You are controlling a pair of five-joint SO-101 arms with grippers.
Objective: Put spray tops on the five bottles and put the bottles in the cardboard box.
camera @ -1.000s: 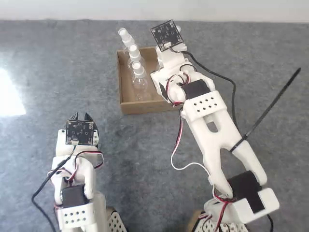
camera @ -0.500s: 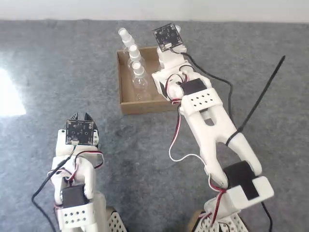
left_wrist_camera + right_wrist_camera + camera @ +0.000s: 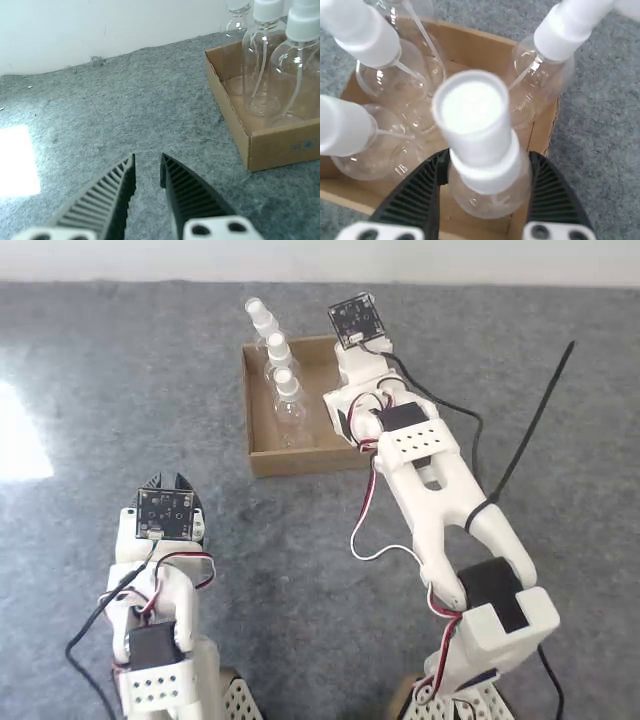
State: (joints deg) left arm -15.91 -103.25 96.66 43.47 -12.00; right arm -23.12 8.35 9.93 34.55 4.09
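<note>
Right claw (image 3: 487, 162) clamps a spray-topped bottle (image 3: 472, 115) over the cardboard box (image 3: 300, 460), upper centre in high view. Left claw (image 3: 147, 175) sits narrowly parted above the table (image 3: 100, 100), lower left.

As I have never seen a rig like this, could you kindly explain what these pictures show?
These are two small robot arms standing side by side at a grey table. One picture looks down from a fixed camera above. The other two come from a camera on each arm's wrist, looking along its gripper. On the table sits an open cardboard box with clear bottles standing in it, each wearing a white spray top. The right gripper is over the box, with its fingers closed around one more capped bottle. The left gripper is over the table, well short of the box, slightly open and holding nothing.
</note>
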